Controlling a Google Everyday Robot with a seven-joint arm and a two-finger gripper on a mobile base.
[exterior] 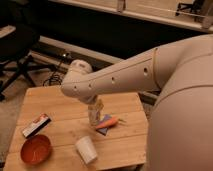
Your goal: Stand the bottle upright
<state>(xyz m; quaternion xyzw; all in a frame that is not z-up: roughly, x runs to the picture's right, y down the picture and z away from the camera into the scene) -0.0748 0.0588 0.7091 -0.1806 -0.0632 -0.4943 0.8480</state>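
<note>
The bottle (93,116) is a small whitish, partly translucent thing near the middle of the wooden table (60,107). It looks about upright, just under the end of my arm. My gripper (96,106) reaches down from the white arm right over the bottle's top and is mostly hidden by the arm. I cannot tell whether it touches the bottle.
A white paper cup (86,149) lies on its side near the front edge. An orange-red bowl (35,149) sits front left, with a flat red-white-black box (36,125) behind it. An orange item on a blue pad (108,123) lies beside the bottle. A black office chair (15,52) stands at far left.
</note>
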